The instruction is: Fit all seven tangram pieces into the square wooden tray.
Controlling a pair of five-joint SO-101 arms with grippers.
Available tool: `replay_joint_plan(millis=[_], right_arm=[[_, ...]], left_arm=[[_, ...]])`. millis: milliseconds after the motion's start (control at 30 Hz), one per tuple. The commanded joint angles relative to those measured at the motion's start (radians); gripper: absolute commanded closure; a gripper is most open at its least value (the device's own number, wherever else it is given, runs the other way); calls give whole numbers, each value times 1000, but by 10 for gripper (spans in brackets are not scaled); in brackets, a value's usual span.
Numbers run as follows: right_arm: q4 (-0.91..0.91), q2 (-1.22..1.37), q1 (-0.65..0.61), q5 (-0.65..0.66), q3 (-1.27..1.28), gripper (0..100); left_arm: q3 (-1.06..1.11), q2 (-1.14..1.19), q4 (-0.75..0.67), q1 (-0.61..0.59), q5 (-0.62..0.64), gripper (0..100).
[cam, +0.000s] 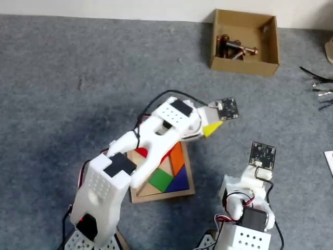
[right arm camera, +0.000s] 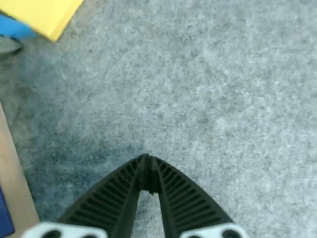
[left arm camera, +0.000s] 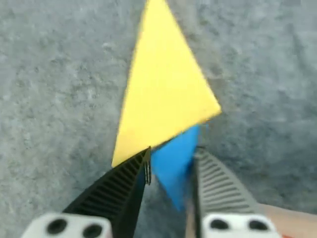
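Left gripper [left arm camera: 172, 153] is out past the top right corner of the square wooden tray [cam: 162, 197], over the grey carpet [cam: 78, 78]. It's closing on a light blue piece [left arm camera: 173, 168], which sits right between the two black fingers [left arm camera: 124, 183]. A yellow triangle [left arm camera: 163, 89] overlaps that blue piece and sticks out beyond the fingertips. I can't tell whether the yellow one will be pinched too.

From the high view you see the yellow tip [cam: 212, 128] poking out just beside the tray's corner, off the tray itself.

Inside the tray there's already an orange piece [cam: 178, 156], a green square [cam: 161, 179], a dark blue piece [cam: 179, 181] and a bit of red [cam: 141, 152] peeking out from under the left arm — the arm hides the rest of that side.

Right gripper [right arm camera: 147, 161] is closed with nothing in it, tips touching, low over bare carpet to the right of the tray. Its camera catches the tray's edge [right arm camera: 15, 168] and the yellow triangle [right arm camera: 42, 12] farther off.

Cardboard box [cam: 243, 66] with some coppery metal bits [cam: 234, 48] sits well apart, at the far edge.
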Motion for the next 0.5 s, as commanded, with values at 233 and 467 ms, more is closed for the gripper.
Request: replay_joint_plan(millis=[233, 467], right_arm=[[-27, -12, 5, -9, 111, 994], [-27, -12, 5, -9, 111, 994]], left_arm=[[-30, 5, 57, -2, 0, 937], [-48, -10, 121, -2, 0, 937]])
